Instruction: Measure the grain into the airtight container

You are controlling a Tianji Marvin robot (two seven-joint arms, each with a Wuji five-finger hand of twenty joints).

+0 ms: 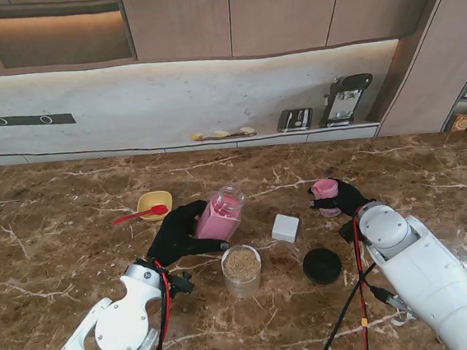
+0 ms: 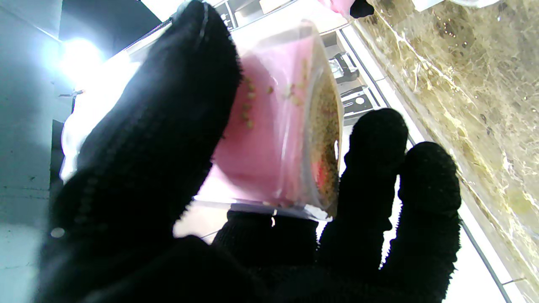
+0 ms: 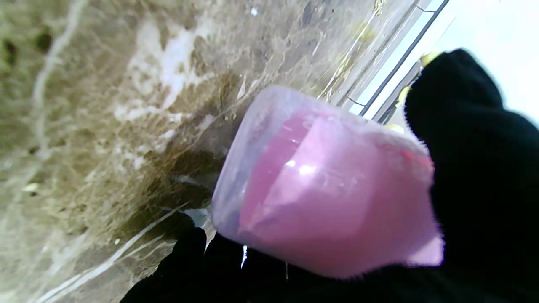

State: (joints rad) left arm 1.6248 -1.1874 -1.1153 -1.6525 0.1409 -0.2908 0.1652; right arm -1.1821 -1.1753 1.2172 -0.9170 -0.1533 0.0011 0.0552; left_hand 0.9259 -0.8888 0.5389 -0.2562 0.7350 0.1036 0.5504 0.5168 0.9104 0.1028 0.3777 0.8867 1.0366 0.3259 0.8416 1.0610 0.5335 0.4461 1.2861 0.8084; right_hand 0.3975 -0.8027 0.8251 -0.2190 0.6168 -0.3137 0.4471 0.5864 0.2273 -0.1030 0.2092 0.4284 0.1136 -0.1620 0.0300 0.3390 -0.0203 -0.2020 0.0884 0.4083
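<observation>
My left hand (image 1: 177, 232) is shut on a clear jar with a pink lining (image 1: 219, 216), held tilted above the table. In the left wrist view that jar (image 2: 278, 126) shows grain along its lower side between my gloved fingers (image 2: 168, 139). Just nearer to me stands a clear round container (image 1: 242, 270) filled with brown grain, lid off. Its black lid (image 1: 322, 265) lies flat to the right. My right hand (image 1: 345, 201) is shut on a small pink cup (image 1: 325, 189); the right wrist view shows the cup (image 3: 320, 198) just above the marble.
A white square box (image 1: 286, 228) lies between the jar and the pink cup. A yellow bowl (image 1: 154, 202) with a red spoon (image 1: 140, 214) sits left of my left hand. The brown marble table (image 1: 58, 241) runs back to a counter with appliances (image 1: 344, 99).
</observation>
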